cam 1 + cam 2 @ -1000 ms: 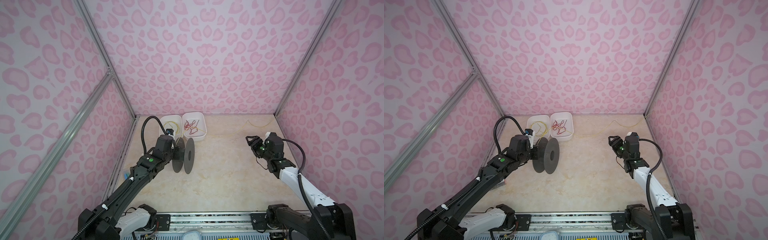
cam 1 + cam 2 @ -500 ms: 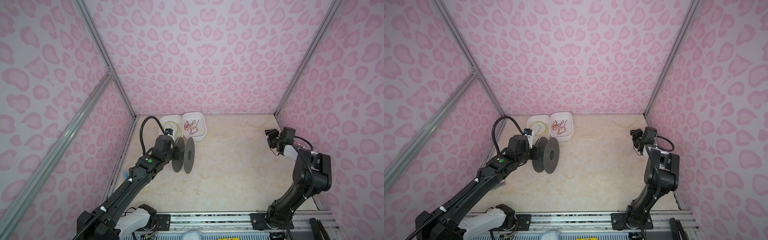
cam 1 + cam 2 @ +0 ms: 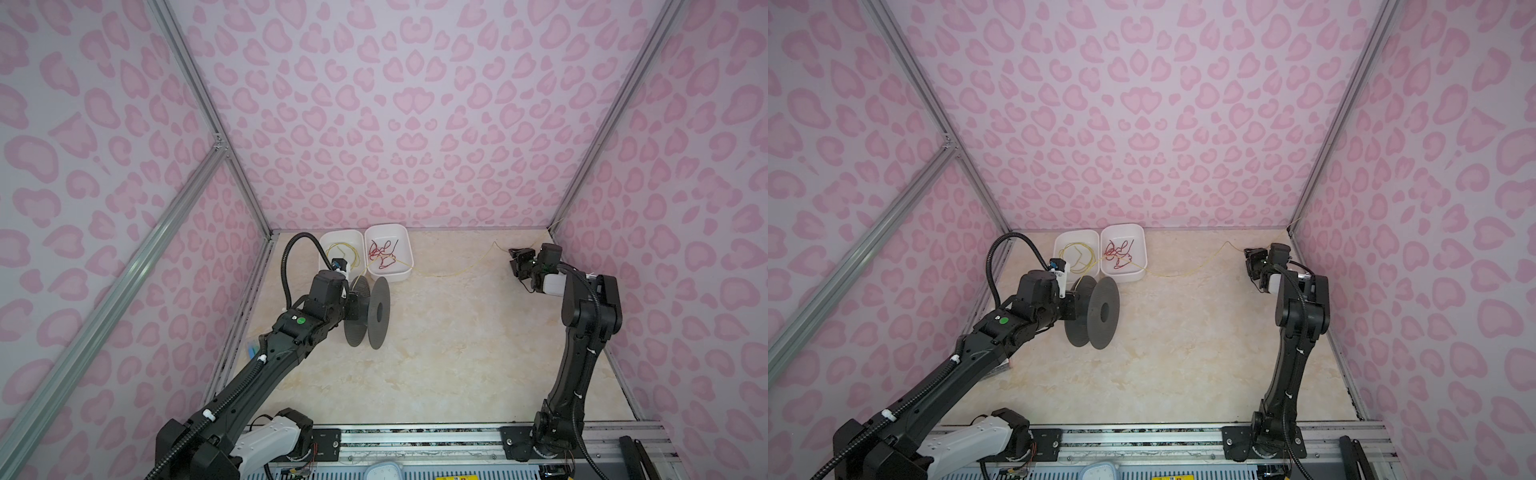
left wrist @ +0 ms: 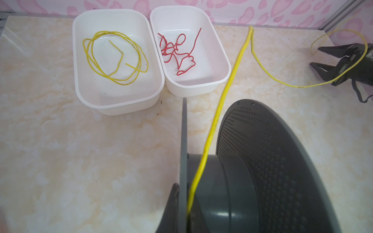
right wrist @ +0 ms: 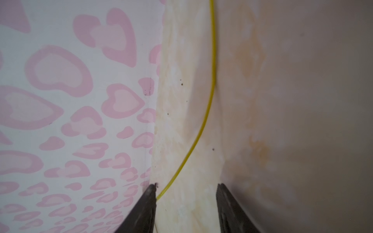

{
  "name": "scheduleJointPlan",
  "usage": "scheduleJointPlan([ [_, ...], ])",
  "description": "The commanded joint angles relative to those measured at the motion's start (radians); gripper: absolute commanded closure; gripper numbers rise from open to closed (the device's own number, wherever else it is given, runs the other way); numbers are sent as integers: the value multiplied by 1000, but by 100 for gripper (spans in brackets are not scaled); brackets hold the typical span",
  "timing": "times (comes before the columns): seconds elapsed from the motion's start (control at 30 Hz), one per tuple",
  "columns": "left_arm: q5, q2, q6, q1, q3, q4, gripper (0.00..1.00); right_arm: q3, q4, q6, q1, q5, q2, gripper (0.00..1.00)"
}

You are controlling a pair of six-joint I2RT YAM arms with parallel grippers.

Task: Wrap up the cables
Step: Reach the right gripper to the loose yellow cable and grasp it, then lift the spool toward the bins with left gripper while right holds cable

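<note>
A thin yellow cable (image 3: 440, 274) (image 3: 1183, 274) (image 4: 214, 125) runs from the grey spool (image 3: 379, 311) (image 3: 1105, 311) (image 4: 272, 161) across the floor, past the bins, to the back right corner. My left gripper (image 3: 353, 305) (image 3: 1071, 309) (image 4: 182, 211) is shut on the spool's near flange and holds the spool upright. My right gripper (image 3: 517, 259) (image 3: 1252, 259) (image 5: 185, 193) (image 4: 314, 56) stands open low by the right wall. The cable (image 5: 201, 131) passes between its jaws, close to one finger, unclamped. A coil of yellow cables (image 4: 90, 50) lies in a white bin (image 4: 76, 60) (image 3: 332, 239).
A second white bin (image 4: 222, 56) (image 3: 405, 249) beside the first holds tangled red wires (image 4: 177, 50). Both bins stand at the back, just behind the spool. Pink patterned walls close in the left, back and right. A metal rail (image 3: 415, 440) runs along the front edge.
My right arm has swung from the middle right back toward the right wall and the cable, and its jaws have narrowed. The left arm and spool have stayed put.
</note>
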Motion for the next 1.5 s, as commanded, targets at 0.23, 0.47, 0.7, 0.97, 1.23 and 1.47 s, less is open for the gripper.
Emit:
scheduleJointPlan([
  [0.23, 4, -14, 3, 2, 2, 33, 96, 101, 49, 88, 7, 54, 96, 56],
  [0.47, -1, -15, 5, 3, 7, 26, 96, 243, 1, 83, 11, 54, 183, 65],
  [0.7, -9, -13, 8, 2, 7, 22, 96, 281, 37, 113, 8, 37, 218, 85],
  [0.97, -20, -11, 15, 5, 9, 16, 96, 315, 82, 147, -8, 3, 248, 96],
  [1.23, -24, -6, 14, 6, 17, 16, 96, 290, 145, 178, -9, -20, 232, 100],
  [1.47, -10, -25, 11, 6, 44, 3, 96, 186, 174, 150, -5, -25, 137, 100],
])
